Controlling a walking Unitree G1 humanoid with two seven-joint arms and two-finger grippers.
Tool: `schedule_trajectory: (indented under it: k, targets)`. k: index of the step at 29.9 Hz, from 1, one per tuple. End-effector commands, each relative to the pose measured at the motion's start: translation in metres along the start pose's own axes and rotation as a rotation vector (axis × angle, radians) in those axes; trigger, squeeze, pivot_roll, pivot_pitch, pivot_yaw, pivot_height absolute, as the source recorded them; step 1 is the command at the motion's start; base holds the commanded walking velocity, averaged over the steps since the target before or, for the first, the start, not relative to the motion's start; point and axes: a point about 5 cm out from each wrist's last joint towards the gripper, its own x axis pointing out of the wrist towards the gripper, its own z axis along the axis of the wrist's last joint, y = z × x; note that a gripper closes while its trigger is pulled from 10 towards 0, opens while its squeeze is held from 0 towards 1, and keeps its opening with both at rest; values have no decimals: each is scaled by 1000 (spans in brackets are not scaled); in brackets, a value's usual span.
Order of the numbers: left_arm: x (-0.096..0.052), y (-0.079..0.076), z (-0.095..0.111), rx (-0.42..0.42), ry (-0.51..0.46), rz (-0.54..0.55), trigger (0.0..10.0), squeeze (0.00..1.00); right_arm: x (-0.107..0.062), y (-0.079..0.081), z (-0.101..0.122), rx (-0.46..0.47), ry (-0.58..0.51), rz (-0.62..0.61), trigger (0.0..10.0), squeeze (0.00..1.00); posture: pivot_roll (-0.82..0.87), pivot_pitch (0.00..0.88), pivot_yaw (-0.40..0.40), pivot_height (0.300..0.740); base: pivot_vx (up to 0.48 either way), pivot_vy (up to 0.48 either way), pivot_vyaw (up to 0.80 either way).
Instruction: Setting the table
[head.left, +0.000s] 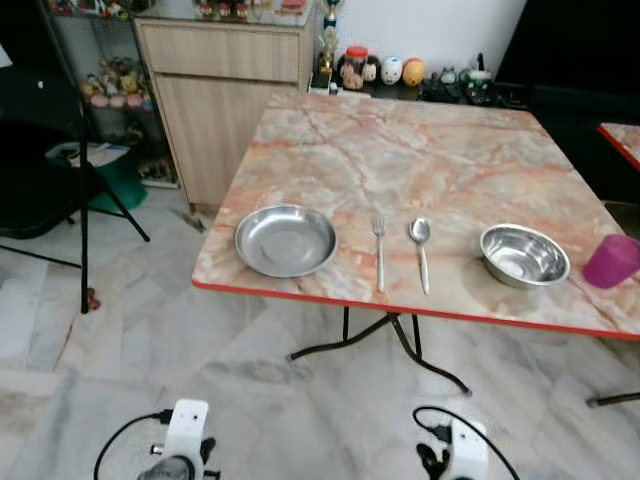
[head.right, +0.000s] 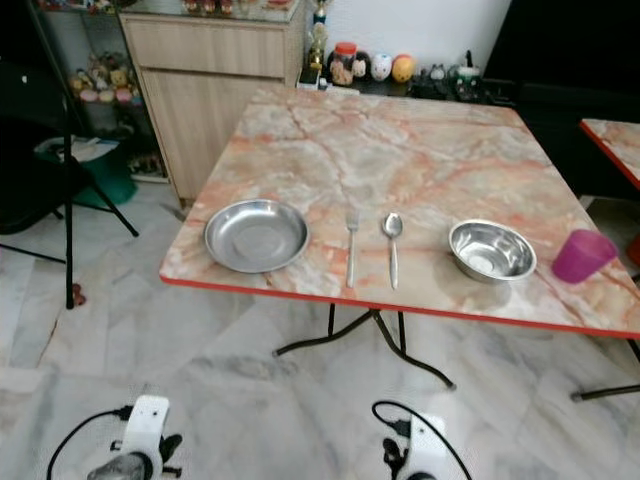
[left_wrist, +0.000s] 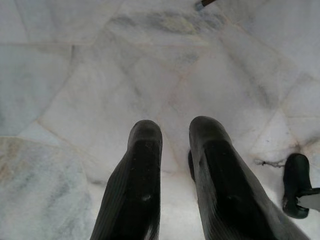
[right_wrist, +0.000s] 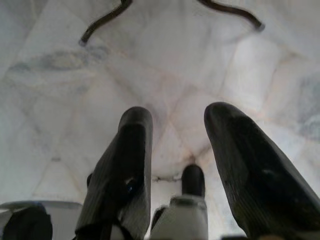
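On the marble-patterned table (head.left: 400, 150), along its near edge, lie a flat steel plate (head.left: 285, 240), a fork (head.left: 379, 250), a spoon (head.left: 421, 250), a steel bowl (head.left: 524, 254) and a purple cup (head.left: 611, 261), left to right. Both arms hang low in front of the table, over the floor. My left gripper (left_wrist: 175, 127) is open, with only floor tiles between its black fingers (left_wrist: 142, 165). The right gripper (right_wrist: 172, 115) is open wider, and holds nothing; it points down near the table's black legs (right_wrist: 105, 22).
A wooden cabinet (head.left: 225, 90) stands behind the table's left corner, with jars and figurines (head.left: 380, 68) along the back wall. A black folding chair (head.left: 85, 190) is on the left. A second table's corner (head.left: 625, 140) shows at the right. Pale marble floor (head.left: 150, 340) lies in front.
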Motion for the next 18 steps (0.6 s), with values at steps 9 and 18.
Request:
schedule_trajectory:
  k: [9, 18]
  targets:
    - [-2, 10, -3, 1, 5, 38, 10000, 0, 1, 7, 0, 9, -6, 20, 10000, 0, 63, 0, -33, 740, 0, 58, 0]
    - [-1, 11, 1, 17, -16, 45, 10000, 0, 1, 8, 0, 10, -7, 22, 10000, 0, 64, 0, -31, 740, 0, 32, 0]
